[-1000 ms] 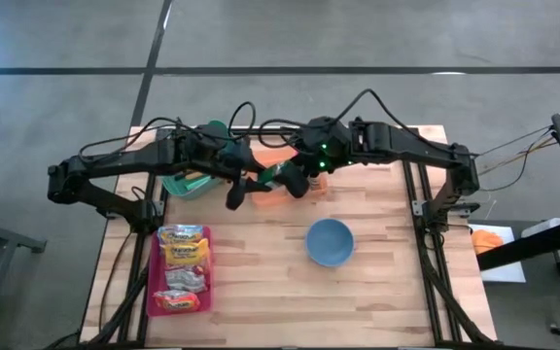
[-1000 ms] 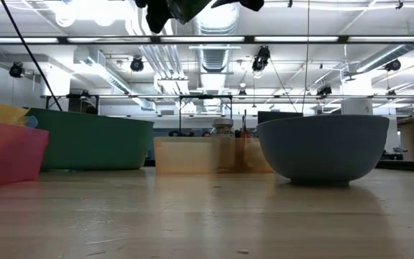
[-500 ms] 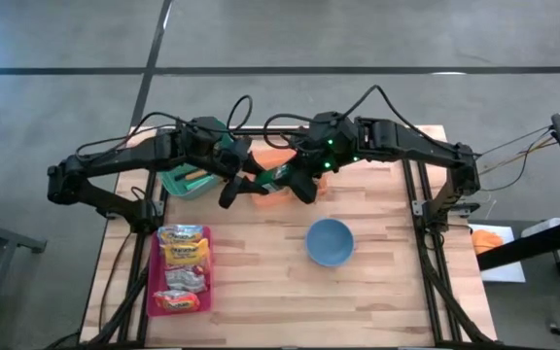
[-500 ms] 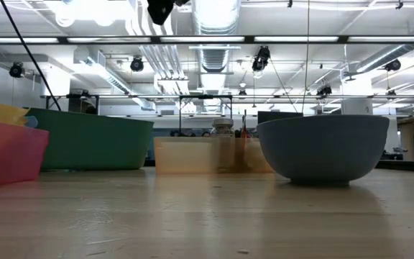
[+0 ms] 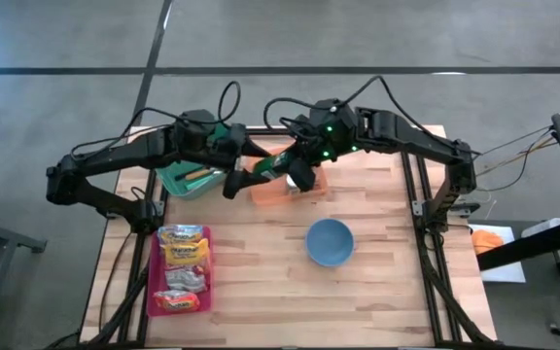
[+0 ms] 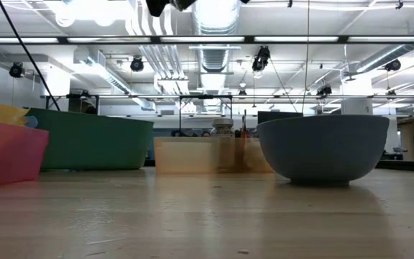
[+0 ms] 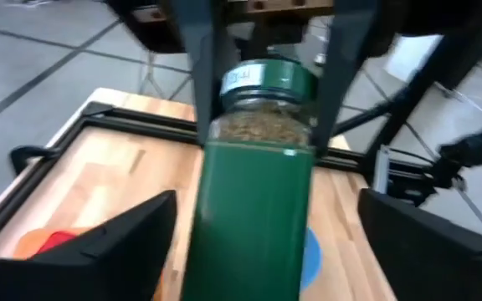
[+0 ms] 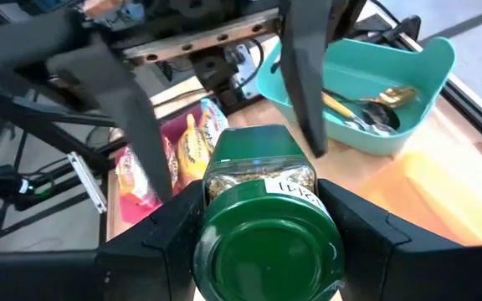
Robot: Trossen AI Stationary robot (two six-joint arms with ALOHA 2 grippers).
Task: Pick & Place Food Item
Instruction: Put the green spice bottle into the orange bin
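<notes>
A green spice jar (image 5: 270, 165) with a green lid and a clear band of dried herbs hangs in the air between my two grippers, above the orange tray (image 5: 282, 192). My right gripper (image 5: 297, 173) is shut on the jar's lid end. My left gripper (image 5: 236, 181) is open at the jar's bottom end. In the left wrist view its two fingers (image 7: 132, 238) stand wide apart on either side of the jar's body (image 7: 249, 217) without touching it. My right gripper pinches the jar between its two fingers at the lid end, on the lid and the clear band just below it (image 7: 224, 125). The fingers (image 8: 170, 230) come from the table's right side and flank the lid (image 8: 266, 251). The jar is lifted clear, its bottom toward my left gripper.
A teal bin (image 5: 185, 182) with utensils stands at the far left. A pink tray (image 5: 154, 277) of snack packets lies near the left front. A blue bowl (image 5: 330, 242) sits right of centre. The bare wooden table (image 5: 261, 282) lies between them.
Both grippers have risen with the jar and drifted a little toward the table's far edge. In the low view they have nearly left the top of the picture. The jar stays between them, clear of the tray.
</notes>
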